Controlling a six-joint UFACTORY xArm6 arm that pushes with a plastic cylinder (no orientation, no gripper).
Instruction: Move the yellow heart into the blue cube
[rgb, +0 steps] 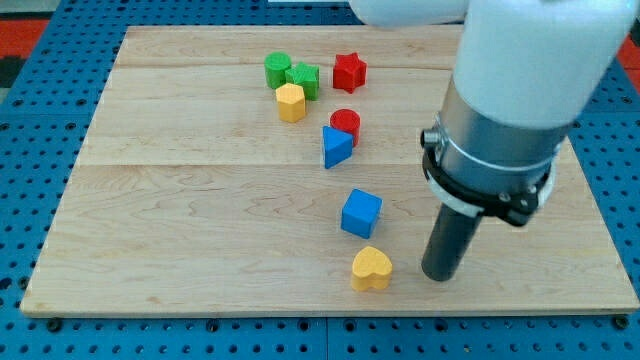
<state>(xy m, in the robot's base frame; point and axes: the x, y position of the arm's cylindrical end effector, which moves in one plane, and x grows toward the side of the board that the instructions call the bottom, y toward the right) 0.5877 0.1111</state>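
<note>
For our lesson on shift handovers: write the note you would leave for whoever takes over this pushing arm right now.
My tip rests on the board, just to the view's right of the yellow heart, with a small gap between them.
The blue cube sits just above the heart, toward the view's top, close but apart.
Done: heart brought near the cube.
Left: get below the heart and push it up into the cube.

White arm (530, 40), grey cuff, black clamp, straight dark rod.

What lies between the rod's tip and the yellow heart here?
Nothing: in the camera view, only bare board separates my tip from the yellow heart to its left; the blue cube sits above the heart.
</note>
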